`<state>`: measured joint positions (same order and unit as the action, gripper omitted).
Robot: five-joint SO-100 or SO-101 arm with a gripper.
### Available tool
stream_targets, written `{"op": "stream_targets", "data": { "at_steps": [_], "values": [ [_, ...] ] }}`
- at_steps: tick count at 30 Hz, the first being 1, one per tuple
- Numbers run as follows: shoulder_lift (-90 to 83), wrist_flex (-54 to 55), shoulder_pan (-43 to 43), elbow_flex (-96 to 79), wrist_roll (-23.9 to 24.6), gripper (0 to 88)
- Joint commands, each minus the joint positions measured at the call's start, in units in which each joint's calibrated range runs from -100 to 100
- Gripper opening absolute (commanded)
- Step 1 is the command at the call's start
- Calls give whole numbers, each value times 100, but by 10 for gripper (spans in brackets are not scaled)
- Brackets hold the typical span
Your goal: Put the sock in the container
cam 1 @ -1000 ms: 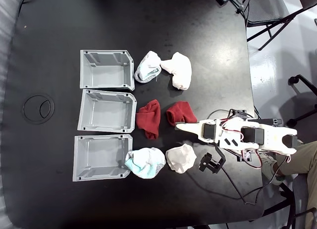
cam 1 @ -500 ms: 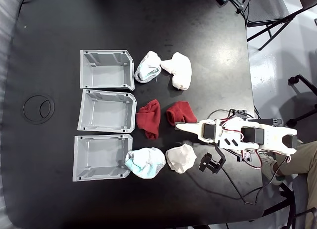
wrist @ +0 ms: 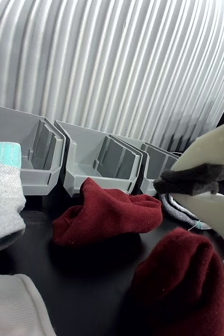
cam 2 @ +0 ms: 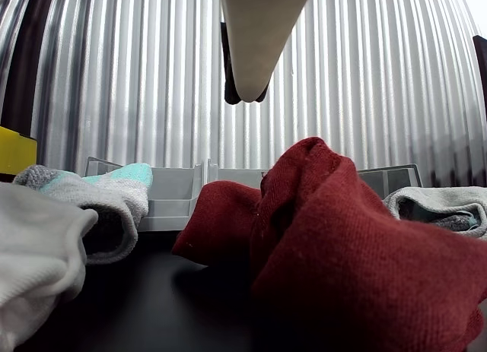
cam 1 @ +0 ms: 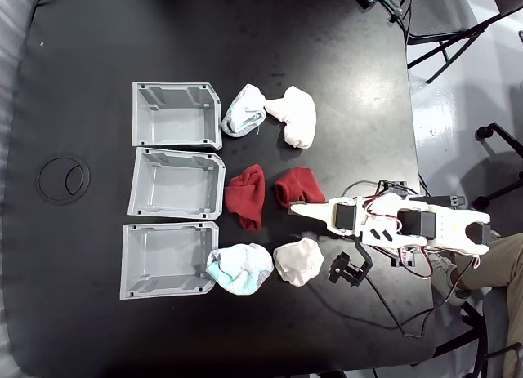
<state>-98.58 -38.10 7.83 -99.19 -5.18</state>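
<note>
Nothing has shifted over the last second | your gripper (cam 1: 296, 207) stays parked, fingers pressed together on nothing, just beside the nearer red sock (cam 1: 296, 185) | sock lies on the table, well apart from the middle container (cam 1: 176, 184) | no grasp started.

My black table (cam 1: 327, 51) carries three grey bins (cam 1: 176, 114) (cam 1: 178, 183) (cam 1: 167, 260) in a column. Beside each lie two socks: white ones (cam 1: 244, 109) (cam 1: 295, 116), red ones (cam 1: 246, 195) (cam 1: 298, 184), a white-and-teal one (cam 1: 239, 268) and a cream one (cam 1: 298, 260).
</note>
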Motion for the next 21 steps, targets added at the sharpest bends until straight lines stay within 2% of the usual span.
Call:
{"op": "stream_targets", "data": {
  "at_steps": [1,18,21],
  "values": [
    [0,18,-47,-27,-6,14],
    [8,1,-252,126,-6,13],
    [8,-648,-244,640,-6,12]
  ]
}}
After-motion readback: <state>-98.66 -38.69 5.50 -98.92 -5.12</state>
